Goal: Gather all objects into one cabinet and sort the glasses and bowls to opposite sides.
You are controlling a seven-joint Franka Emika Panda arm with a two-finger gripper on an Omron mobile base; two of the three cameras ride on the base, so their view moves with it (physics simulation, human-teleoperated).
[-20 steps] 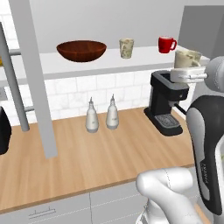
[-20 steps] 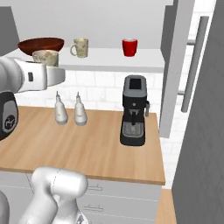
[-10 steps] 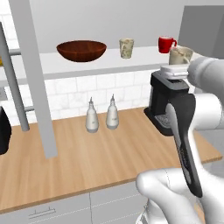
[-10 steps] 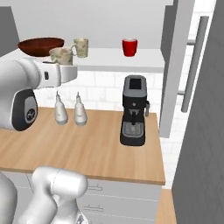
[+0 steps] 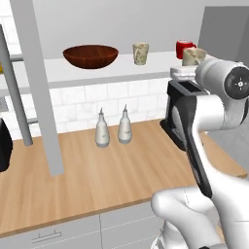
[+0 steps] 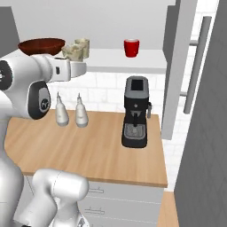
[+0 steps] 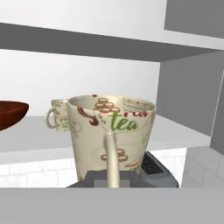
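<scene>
We carry a cream-beige cup printed with the word "tea" [image 7: 111,135] in the gripper [image 5: 187,72], at the height of the white cabinet shelf [image 5: 116,71] and in front of its right part. In the hand view the cup stands upright on the hand and shows a thin handle toward us. The fingers are hidden behind and under the cup, so we cannot tell from the pictures how the jaws stand; we only judge that they grip it, because it hangs free in the air.

On the shelf the wide dark brown wooden bowl [image 5: 90,56] sits toward the left end. A second beige speckled cup [image 5: 140,53] stands near the middle, and the red mug [image 5: 184,48] stands toward the right end, close behind the carried cup in the left base view.

We judge the cup to be light, stiff and probably ceramic, so it is smooth and may slip or chip if it knocks on the shelf edge. The wall near the rim, or the handle, seems the best place for holding. To set it down, we think it should go near the other cup, on the side away from the bowl.

Below the shelf, on the wooden counter [image 5: 97,170], stand two white bottles with thin spouts [image 5: 113,129] near the back edge and a black coffee machine [image 6: 135,112] toward the right end.
</scene>
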